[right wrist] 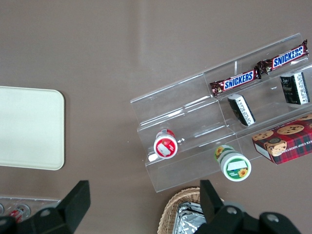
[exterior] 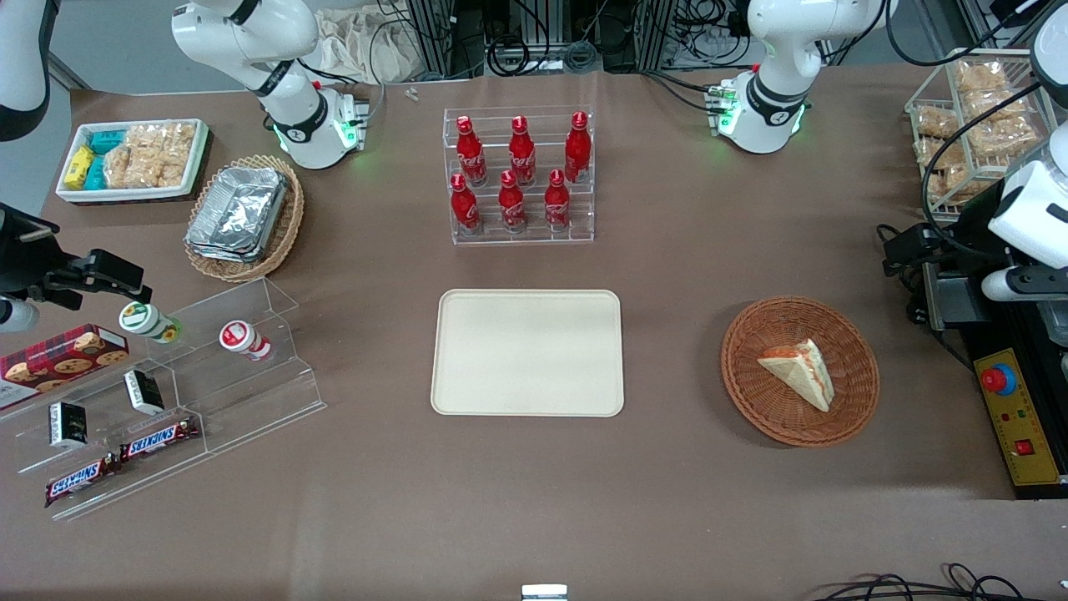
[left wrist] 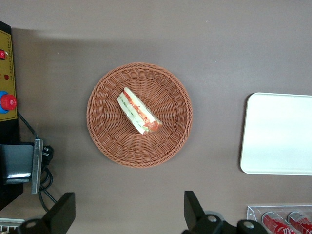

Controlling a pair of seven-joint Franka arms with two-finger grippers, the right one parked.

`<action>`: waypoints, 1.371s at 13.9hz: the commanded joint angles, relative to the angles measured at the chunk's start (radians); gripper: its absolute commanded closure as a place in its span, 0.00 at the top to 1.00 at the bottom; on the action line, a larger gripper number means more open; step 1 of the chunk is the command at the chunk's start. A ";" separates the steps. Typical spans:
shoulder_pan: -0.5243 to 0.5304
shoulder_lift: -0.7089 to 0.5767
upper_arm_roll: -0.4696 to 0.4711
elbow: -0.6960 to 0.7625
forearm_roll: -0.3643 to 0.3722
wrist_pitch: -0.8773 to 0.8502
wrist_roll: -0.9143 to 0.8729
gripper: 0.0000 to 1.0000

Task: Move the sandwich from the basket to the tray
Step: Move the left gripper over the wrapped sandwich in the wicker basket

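Raised high over the brown table (exterior: 684, 267), wrist pointing straight down, black two-finger gripper (left wrist: 127, 197) released, fingers (left wrist: 63, 212) spread wide with nothing between them. Hovering well above the tabletop, over a spot a little farther from the front camera than the round reddish-brown woven wicker basket (exterior: 738, 392) (left wrist: 105, 141), touching nothing.

Lying inside that basket, near its middle, the small triangular white-bread sandwich (exterior: 799, 371) (left wrist: 139, 111), orange-red and pale filling showing along its cut edge, rim clear all around it.

Flat on the table mid-way along it, the cream-beige rectangular tray with rounded corners (exterior: 527, 352) (left wrist: 280, 134), well apart from the basket, bare brown surface between the two. Farther from the front camera than the tray, a clear stepped rack of red bottles (exterior: 519, 175), apart from the tray's edge. Toward the working arm's end, near the basket but not touching, a yellow control box with a red button (exterior: 1014, 417) (left wrist: 6, 73) at the table's edge.
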 commanded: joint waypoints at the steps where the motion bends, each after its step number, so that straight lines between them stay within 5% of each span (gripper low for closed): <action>1: 0.002 0.007 -0.001 0.017 0.031 -0.004 -0.019 1.00; 4: 0.005 0.028 0.002 0.013 0.036 0.002 -0.089 1.00; 7: 0.005 0.099 0.003 0.002 0.076 0.048 -0.446 1.00; 13: 0.004 0.168 0.001 -0.239 0.090 0.350 -0.574 1.00; 19: 0.011 0.306 0.002 -0.280 0.073 0.504 -0.672 1.00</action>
